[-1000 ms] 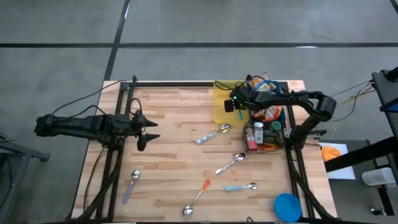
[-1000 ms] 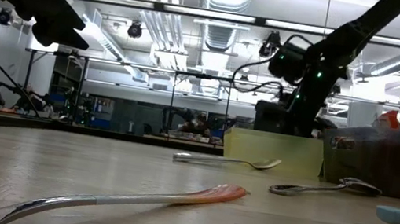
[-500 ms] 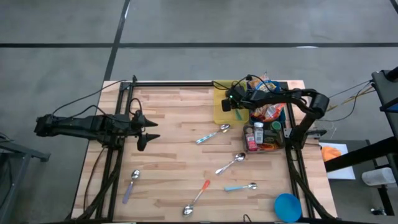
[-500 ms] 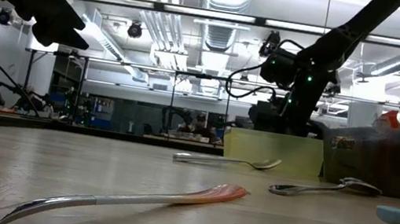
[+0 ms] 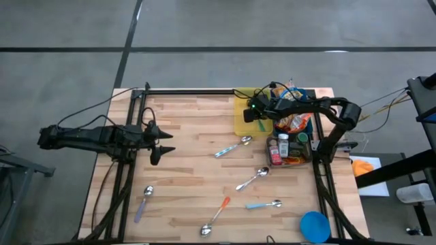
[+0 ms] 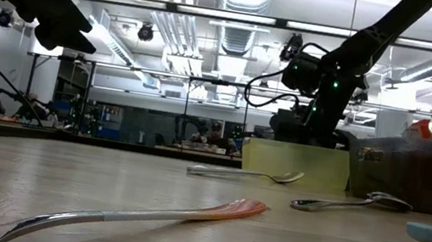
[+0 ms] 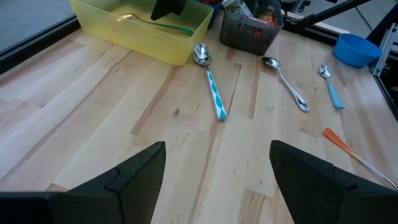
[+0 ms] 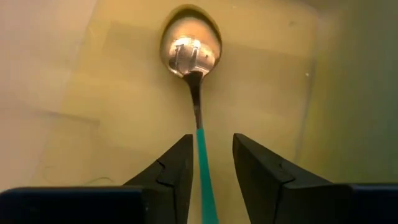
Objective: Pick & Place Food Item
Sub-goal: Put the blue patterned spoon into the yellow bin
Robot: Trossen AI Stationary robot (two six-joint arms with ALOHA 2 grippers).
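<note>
A wooden table [image 5: 191, 170] is seen from above, with a dark arm at each side. The right gripper [image 8: 210, 163] is held over a yellow bin [image 5: 242, 121] at the table's far edge, its fingers [image 8: 171, 169] slightly parted, with the green handle of a spoon [image 8: 193, 68] lying between them; whether the handle is touched cannot be told. The spoon's bowl rests on the bin's floor, close to one wall. Just beside the bin, toward the right edge, a dark basket [image 5: 308, 151] crowded with bottles and packets is placed. The left gripper [image 5: 161, 143] is held above the table's left side, its fingers spread wide and holding nothing. Five more spoons are scattered across the middle and near parts of the table: one [image 5: 231, 146] just beside the bin, a silver one [image 5: 253, 179], a blue-handled one [image 5: 264, 203], an orange-handled one [image 5: 216, 216] and a purple-handled one [image 5: 144, 202]. A blue bowl [image 5: 314, 225] is set at the near right corner. Bare boards are left around the left gripper and along the far left edge.
</note>
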